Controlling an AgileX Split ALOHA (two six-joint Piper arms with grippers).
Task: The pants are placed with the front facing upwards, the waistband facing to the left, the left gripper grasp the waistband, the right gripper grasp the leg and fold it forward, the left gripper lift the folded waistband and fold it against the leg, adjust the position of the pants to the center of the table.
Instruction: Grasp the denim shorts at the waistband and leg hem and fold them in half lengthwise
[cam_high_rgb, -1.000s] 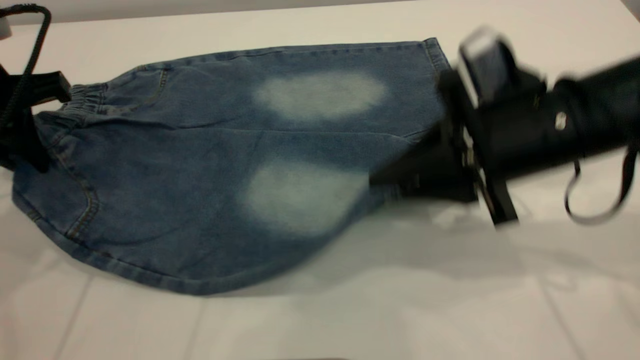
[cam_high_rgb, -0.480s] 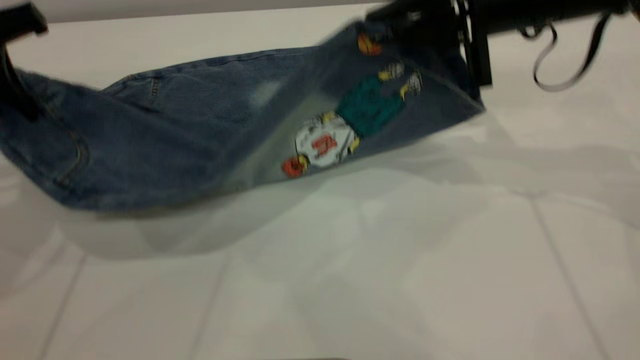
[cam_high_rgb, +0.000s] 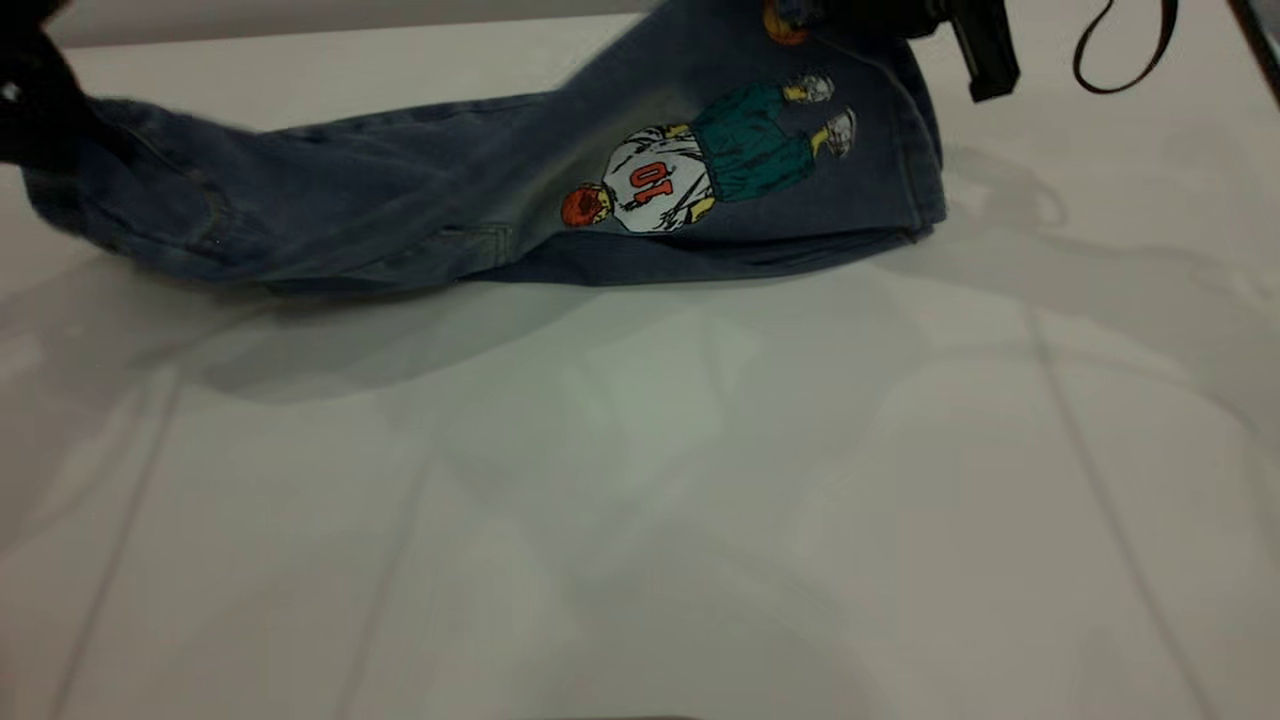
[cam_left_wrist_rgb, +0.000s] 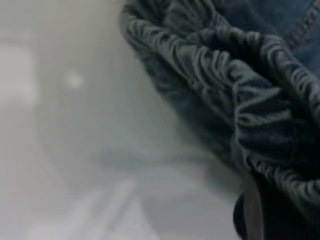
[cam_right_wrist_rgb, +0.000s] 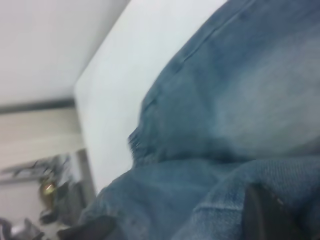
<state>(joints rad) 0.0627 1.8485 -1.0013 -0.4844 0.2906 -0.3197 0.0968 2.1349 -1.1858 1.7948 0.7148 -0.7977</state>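
With the left hand (cam_high_rgb: 30, 100) pinching the waistband (cam_left_wrist_rgb: 240, 95) and the right hand (cam_high_rgb: 880, 15) pinching a leg, the denim shorts (cam_high_rgb: 480, 210) could slip free mid-fold near the counter's (cam_high_rgb: 640, 500) far edge.

Matte black left gripper (cam_high_rgb: 30, 95), blurred, at the exterior view's upper left edge. Black right gripper (cam_high_rgb: 880, 12) with a squared black bracket and a thin looping black cable (cam_high_rgb: 1120, 60); dark rounded fingertips (cam_right_wrist_rgb: 267, 215).

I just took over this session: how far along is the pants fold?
First fold is in hand: the pants are doubled lengthwise, print side up. The left gripper holds the waistband, the right gripper the leg end, neither released. Left: folding waistband onto leg, centring on the table.
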